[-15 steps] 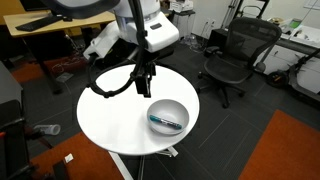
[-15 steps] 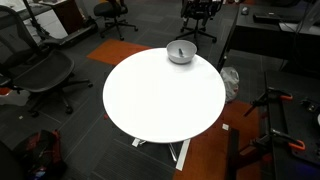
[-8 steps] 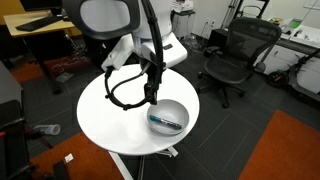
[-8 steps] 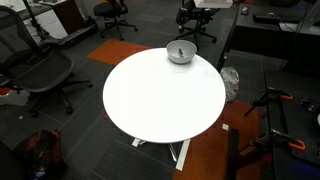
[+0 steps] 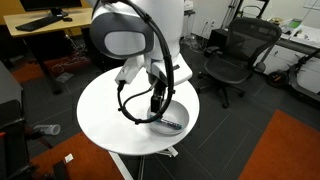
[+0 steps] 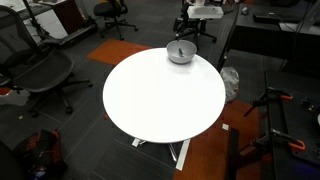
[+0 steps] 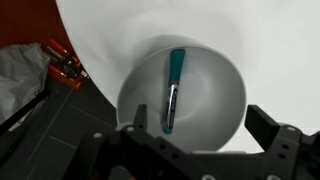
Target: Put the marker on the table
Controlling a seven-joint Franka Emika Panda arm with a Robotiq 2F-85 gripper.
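Observation:
The teal-blue marker (image 7: 173, 90) with a dark end lies inside a grey-white bowl (image 7: 232, 88) near the edge of the round white table (image 7: 150, 30). In the wrist view my gripper (image 7: 200, 150) is open, right above the bowl, with a finger on each side and the marker between and below them, untouched. In an exterior view my gripper (image 5: 160, 102) hangs over the bowl (image 5: 178, 120) and hides part of it. In an exterior view the bowl (image 6: 180, 53) sits at the far edge of the table (image 6: 160, 95).
Black office chairs (image 5: 235, 55) (image 6: 35, 70) stand around the table. A wooden desk (image 5: 40, 25) is behind it. An orange carpet patch (image 5: 285, 150) lies on the dark floor. The table's edge runs close to the bowl.
My arm has swung from the table's middle towards the bowl and come down over it, now covering part of the bowl. The marker and bowl have not moved.

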